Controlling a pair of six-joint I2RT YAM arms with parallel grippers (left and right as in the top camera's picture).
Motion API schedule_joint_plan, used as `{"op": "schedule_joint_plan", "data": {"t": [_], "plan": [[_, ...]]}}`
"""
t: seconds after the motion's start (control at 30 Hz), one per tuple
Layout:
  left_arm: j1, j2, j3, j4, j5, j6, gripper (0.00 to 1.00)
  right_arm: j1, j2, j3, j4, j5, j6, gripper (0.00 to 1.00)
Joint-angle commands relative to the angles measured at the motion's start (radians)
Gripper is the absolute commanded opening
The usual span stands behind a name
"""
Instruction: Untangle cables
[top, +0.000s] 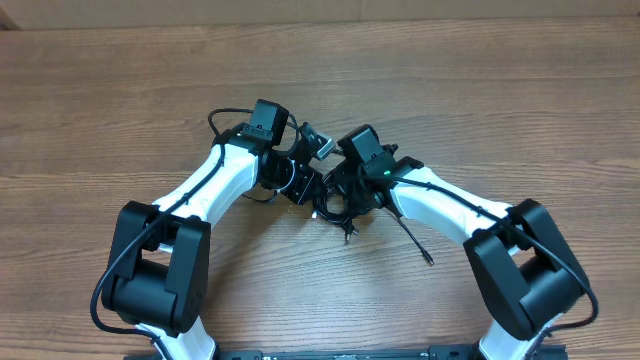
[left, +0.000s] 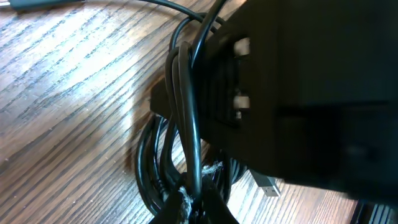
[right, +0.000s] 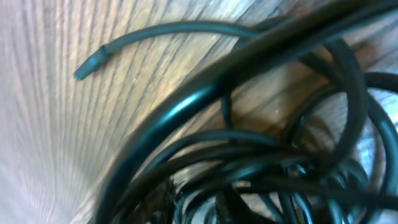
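Left pincer (top: 298, 183) clamped on cables (top: 337, 212), bunch lying on table (top: 120, 100) between my wrists. Right pincer (top: 345, 193) deep in coil, jaw state unreadable. Risk: if I pull apart, knot cinches or whole bunch drags; plug may snag.

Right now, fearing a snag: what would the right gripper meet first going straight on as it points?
Probably the cables, bunched close before it on the table; depth is unclear.

soft glare, blurry close-up cables (right: 186, 102)
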Motion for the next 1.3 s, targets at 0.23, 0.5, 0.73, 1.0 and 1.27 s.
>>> {"op": "schedule_joint_plan", "data": {"t": [0.23, 0.5, 0.73, 1.0, 1.27], "plan": [[-0.009, -0.031, 0.020, -0.006, -0.031, 0.015, 0.04, -0.008, 0.046, 0.009, 0.058, 0.029, -0.114, 0.04], [-0.009, -0.026, 0.017, -0.006, -0.295, -0.160, 0.04, -0.084, -0.110, 0.009, 0.003, -0.111, -0.310, 0.04], [-0.009, -0.025, 0.013, -0.008, -0.313, -0.182, 0.04, -0.089, -0.224, 0.009, -0.047, -0.115, -0.367, 0.04], [-0.009, -0.003, 0.013, -0.011, -0.353, -0.218, 0.04, -0.138, -0.261, 0.009, -0.100, -0.180, -0.403, 0.04], [-0.009, 0.018, 0.013, -0.006, -0.353, -0.222, 0.05, -0.272, -0.261, 0.008, -0.227, -0.280, -0.560, 0.04]]}}
